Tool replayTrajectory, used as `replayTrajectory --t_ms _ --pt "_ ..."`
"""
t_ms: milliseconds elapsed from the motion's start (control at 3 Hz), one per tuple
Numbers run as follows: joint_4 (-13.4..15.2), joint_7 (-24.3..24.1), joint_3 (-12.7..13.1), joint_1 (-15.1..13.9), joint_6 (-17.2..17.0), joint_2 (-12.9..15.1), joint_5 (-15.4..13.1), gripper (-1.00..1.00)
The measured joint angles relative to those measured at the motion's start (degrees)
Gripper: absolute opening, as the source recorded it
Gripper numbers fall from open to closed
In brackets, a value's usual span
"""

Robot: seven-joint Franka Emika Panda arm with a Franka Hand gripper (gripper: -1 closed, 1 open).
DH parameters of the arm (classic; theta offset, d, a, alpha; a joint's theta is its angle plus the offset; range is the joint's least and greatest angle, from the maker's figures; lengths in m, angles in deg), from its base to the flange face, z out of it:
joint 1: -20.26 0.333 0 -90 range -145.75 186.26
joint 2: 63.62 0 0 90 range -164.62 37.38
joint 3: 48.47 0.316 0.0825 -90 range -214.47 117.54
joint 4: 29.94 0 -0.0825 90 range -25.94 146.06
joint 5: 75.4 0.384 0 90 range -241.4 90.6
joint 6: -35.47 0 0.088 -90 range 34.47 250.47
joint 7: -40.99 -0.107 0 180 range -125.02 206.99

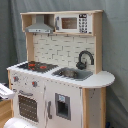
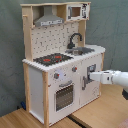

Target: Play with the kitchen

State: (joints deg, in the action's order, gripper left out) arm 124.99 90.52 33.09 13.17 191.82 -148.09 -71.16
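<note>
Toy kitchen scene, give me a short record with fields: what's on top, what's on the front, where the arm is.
kitchen: white and light-wood toy kitchen
hob: black with red rings, on the counter
sink: steel, with black faucet behind it
hood: grey, above the hob
oven door: below the hob, closed
gripper: well out from the kitchen's front, before the cabinet door in the second exterior view
gripper fingers: open
</note>
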Motion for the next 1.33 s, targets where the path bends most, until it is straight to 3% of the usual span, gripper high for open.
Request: replayTrajectory --t_ms 667,1000,1333 --pt "-4.0 3.0 -10.7 -1.1 -2.8 -0.6 -1.0 1.0" --pt "-7.8 2.9 -13.9 -2.7 -5.9 -0.7 -1.5 1.0" --pt "-11.6 0.7 -15.2 -4.4 -10.1 -0.7 -1.5 1.0"
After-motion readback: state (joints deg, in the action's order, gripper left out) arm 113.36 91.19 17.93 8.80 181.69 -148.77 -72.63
